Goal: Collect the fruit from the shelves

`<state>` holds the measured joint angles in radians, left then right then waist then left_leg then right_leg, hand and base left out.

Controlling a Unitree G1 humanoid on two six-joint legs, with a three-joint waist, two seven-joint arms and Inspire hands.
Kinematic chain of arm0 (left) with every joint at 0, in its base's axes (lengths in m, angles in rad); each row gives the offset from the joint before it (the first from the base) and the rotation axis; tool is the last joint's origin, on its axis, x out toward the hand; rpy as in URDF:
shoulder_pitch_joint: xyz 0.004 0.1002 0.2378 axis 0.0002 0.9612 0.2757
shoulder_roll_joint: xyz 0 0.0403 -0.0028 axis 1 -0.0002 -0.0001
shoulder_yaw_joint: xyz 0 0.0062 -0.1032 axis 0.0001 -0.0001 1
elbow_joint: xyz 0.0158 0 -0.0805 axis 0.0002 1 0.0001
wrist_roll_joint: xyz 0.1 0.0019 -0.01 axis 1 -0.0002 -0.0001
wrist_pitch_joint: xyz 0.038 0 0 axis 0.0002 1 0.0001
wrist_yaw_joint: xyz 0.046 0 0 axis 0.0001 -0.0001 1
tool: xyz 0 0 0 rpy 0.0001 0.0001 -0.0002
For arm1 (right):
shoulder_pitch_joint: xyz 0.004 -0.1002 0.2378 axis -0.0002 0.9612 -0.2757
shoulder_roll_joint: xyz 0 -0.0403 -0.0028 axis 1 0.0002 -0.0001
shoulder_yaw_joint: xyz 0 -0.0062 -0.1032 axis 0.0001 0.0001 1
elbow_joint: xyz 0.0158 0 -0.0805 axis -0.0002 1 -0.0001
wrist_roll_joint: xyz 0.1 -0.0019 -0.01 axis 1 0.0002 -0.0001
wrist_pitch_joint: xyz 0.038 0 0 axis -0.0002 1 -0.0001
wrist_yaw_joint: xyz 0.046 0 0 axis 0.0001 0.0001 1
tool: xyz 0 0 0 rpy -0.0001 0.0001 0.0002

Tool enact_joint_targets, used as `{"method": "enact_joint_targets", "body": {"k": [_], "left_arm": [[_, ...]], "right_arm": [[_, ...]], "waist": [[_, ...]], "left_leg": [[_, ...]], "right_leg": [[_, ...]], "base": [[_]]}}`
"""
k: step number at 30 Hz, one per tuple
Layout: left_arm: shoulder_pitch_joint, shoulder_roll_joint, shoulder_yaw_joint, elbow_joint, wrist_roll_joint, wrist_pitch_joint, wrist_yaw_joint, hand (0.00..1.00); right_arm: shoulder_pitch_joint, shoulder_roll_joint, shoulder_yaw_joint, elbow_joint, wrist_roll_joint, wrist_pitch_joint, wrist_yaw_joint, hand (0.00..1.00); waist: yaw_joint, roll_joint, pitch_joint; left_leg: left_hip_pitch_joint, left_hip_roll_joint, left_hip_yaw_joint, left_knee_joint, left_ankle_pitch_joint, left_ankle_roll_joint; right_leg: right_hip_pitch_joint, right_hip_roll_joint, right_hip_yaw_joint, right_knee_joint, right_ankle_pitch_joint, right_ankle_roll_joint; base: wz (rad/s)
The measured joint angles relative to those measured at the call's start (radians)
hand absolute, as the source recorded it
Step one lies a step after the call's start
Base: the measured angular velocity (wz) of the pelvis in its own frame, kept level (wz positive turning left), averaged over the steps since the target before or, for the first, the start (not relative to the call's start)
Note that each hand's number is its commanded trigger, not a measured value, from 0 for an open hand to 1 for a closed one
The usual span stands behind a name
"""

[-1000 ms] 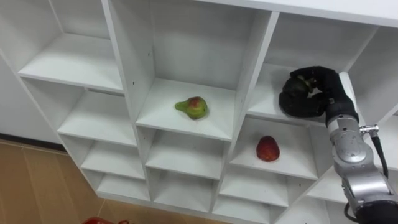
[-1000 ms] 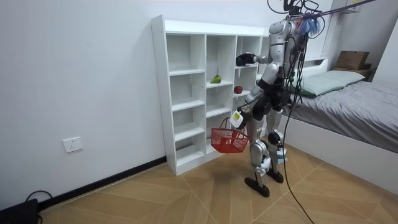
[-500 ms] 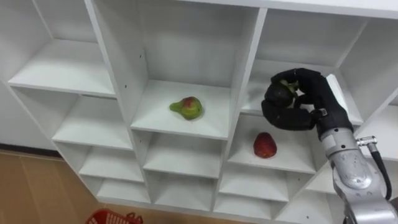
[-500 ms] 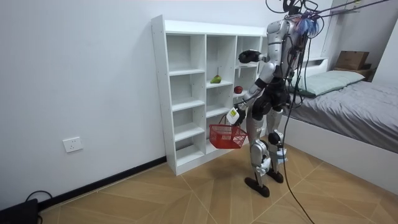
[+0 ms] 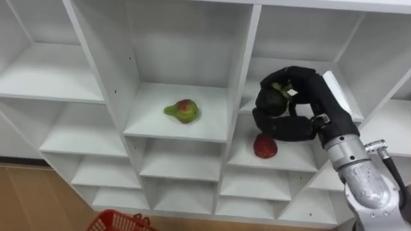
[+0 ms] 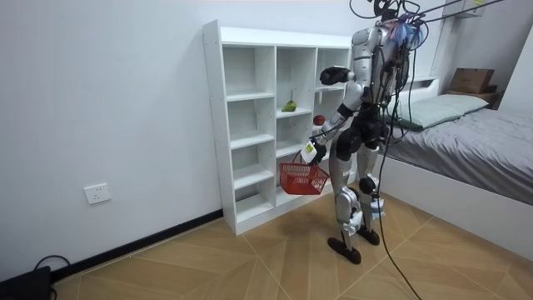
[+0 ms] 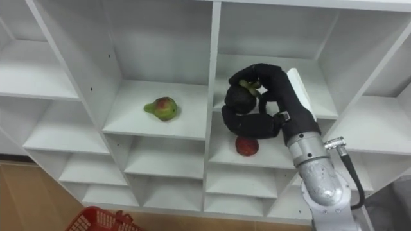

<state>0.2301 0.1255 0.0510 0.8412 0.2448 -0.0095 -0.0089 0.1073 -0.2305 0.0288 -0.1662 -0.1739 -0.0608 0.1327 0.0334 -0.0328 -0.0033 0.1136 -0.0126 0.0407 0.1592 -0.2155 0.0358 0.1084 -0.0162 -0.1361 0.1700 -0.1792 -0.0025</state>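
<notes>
The robot is seen standing close before a white closet (image 5: 241, 83) of open compartments, at the end nearer the bed (image 6: 466, 133) in the room view, on a wooden floor (image 6: 250, 258).

The right robot hand (image 5: 308, 96) is raised in front of the closet's right column, and its dark fingers and thumb are curled round a dark mangosteen. The fruit is gripped from the side and lifted off the shelf boards. Most of its dark skin and its green stem cap are seen between the fingers.

A red fruit (image 5: 264, 146) is left lying on the shelf board just below that hand in the eye views, partly overlapped by the lower fingers. Whether it is touched cannot be told.

A green pear with a red blush (image 5: 182, 110) is left lying on its side on the shelf board of the middle column, one compartment to the left of the hand and well apart from it.

The left robot hand (image 6: 310, 152) is held low at the robot's front in the room view. A red wire basket (image 6: 301, 178) is hung beneath it, near the lower shelves. How its fingers are set cannot be told. The basket's rim is also caught at the bottom edge of the eye views.
</notes>
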Motion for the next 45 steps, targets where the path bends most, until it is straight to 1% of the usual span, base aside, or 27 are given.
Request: {"method": "enact_joint_targets", "body": {"k": [4,7,8,12,15,18,22,24,25,28,31,34,36,39,43,45], "left_arm": [[-0.009,0.000,-0.035,-0.008,-0.017,0.000,0.006,1.00],[-0.015,-0.001,-0.048,-0.027,-0.016,0.000,0.005,1.00],[-0.026,-0.001,-0.057,-0.030,-0.016,-0.002,0.005,1.00],[-0.050,0.000,-0.091,-0.052,-0.016,-0.006,0.003,1.00],[-0.073,0.000,-0.117,-0.071,-0.016,-0.006,-0.003,1.00],[-0.079,0.000,-0.138,-0.113,-0.017,-0.006,-0.006,1.00],[-0.099,0.000,-0.173,-0.145,-0.018,-0.006,-0.023,1.00],[-0.112,0.000,-0.194,-0.154,-0.018,-0.007,-0.029,1.00],[-0.119,-0.004,-0.194,-0.154,-0.018,-0.007,-0.038,1.00],[-0.123,-0.005,-0.200,-0.154,-0.018,-0.013,-0.047,1.00],[-0.131,-0.003,-0.211,-0.154,-0.018,-0.022,-0.052,1.00],[-0.141,-0.005,-0.212,-0.154,-0.018,-0.027,-0.066,1.00],[-0.161,-0.003,-0.212,-0.154,-0.018,-0.041,-0.072,1.00],[-0.186,0.000,-0.212,-0.155,-0.017,-0.063,-0.086,1.00],[-0.200,-0.004,-0.213,-0.166,-0.010,-0.065,-0.113,1.00],[-0.200,-0.001,-0.213,-0.186,0.005,-0.066,-0.125,1.00]], "right_arm": [[0.003,0.000,0.034,0.000,-0.021,0.000,0.026,1.00],[0.006,0.002,0.049,0.000,-0.034,0.001,0.046,1.00],[0.012,0.003,0.054,0.000,-0.034,0.001,0.052,1.00],[0.016,0.006,0.107,0.041,-0.045,-0.002,0.053,1.00],[0.021,0.024,0.135,0.088,-0.073,0.000,0.056,1.00],[0.033,0.031,0.156,0.090,-0.073,0.002,0.068,1.00],[0.032,0.038,0.168,0.134,-0.075,0.001,0.067,1.00],[0.032,0.036,0.190,0.189,-0.076,0.000,0.065,1.00],[0.032,0.038,0.195,0.218,-0.081,0.000,0.064,1.00],[0.032,0.037,0.203,0.306,-0.104,-0.002,0.059,1.00],[0.031,0.038,0.206,0.341,-0.106,-0.004,0.054,1.00],[0.023,0.044,0.208,0.413,-0.116,-0.025,0.039,1.00],[0.010,0.043,0.215,0.501,-0.117,-0.028,0.029,1.00],[0.006,0.043,0.215,0.525,-0.130,-0.028,0.015,1.00],[-0.021,0.041,0.216,0.552,-0.167,-0.033,0.007,1.00],[-0.050,0.045,0.219,0.595,-0.167,-0.037,-0.002,1.00]], "waist": [[-0.001,0.007,0.0036],[-0.003,0.006,0.0031],[-0.002,0.004,0.0022],[-0.001,0.004,0.0023],[0.000,0.007,0.0044],[-0.001,0.009,0.0057],[-0.002,0.003,0.0093],[0.000,0.000,0.0087],[0.000,0.000,0.0088],[-0.001,0.001,0.0098],[0.000,0.003,0.0105],[-0.003,0.002,0.0101],[-0.001,0.000,0.0124],[0.001,-0.001,0.0117],[0.001,0.000,0.0110],[0.002,0.000,0.0111]], "left_leg": [[-0.001,0.001,0.013,-0.008,0.000,0.000],[-0.006,0.001,0.013,-0.007,0.000,0.000],[-0.011,0.001,0.014,-0.006,0.000,0.000],[-0.014,0.002,0.012,0.003,0.000,0.000],[-0.015,0.006,0.011,0.004,0.000,0.000],[-0.026,0.006,0.011,0.008,0.000,0.000],[-0.042,0.007,0.009,0.017,0.000,0.000],[-0.053,0.008,0.011,0.021,0.000,0.000],[-0.058,0.009,0.012,0.021,0.000,0.000],[-0.061,0.010,0.014,0.022,0.000,0.000],[-0.076,0.011,0.015,0.025,0.000,0.000],[-0.084,0.012,0.013,0.032,0.000,0.000],[-0.092,0.011,0.012,0.033,0.000,0.000],[-0.125,0.011,0.010,0.044,0.000,0.000],[-0.164,0.012,0.008,0.059,0.001,0.000],[-0.183,0.014,0.008,0.065,0.002,-0.001]], "right_leg": [[-0.011,0.002,0.018,0.000,0.000,0.000],[-0.017,0.002,0.020,0.000,0.000,0.000],[-0.022,0.001,0.020,0.000,0.000,0.000],[-0.025,0.000,0.025,-0.002,0.000,0.000],[-0.026,0.000,0.021,-0.001,0.000,0.000],[-0.035,-0.001,0.011,0.002,0.001,0.000],[-0.042,-0.002,0.002,0.002,0.005,-0.002],[-0.049,-0.001,0.005,0.003,0.006,-0.003],[-0.055,0.000,0.007,0.006,0.007,-0.003],[-0.060,0.000,0.010,0.009,0.008,-0.003],[-0.083,0.000,0.012,0.018,0.008,-0.004],[-0.089,0.000,0.015,0.017,0.009,-0.004],[-0.092,0.000,0.006,0.016,0.009,-0.004],[-0.121,-0.003,-0.004,0.021,0.009,-0.005],[-0.154,-0.003,-0.009,0.029,0.012,-0.008],[-0.174,-0.003,-0.013,0.034,0.013,-0.010]], "base": [[-0.11],[-0.01],[0.00],[0.00],[0.00],[0.02],[0.03],[0.00],[0.00],[-0.01],[-0.03],[0.01],[0.05],[0.06],[0.02],[0.00]]}}
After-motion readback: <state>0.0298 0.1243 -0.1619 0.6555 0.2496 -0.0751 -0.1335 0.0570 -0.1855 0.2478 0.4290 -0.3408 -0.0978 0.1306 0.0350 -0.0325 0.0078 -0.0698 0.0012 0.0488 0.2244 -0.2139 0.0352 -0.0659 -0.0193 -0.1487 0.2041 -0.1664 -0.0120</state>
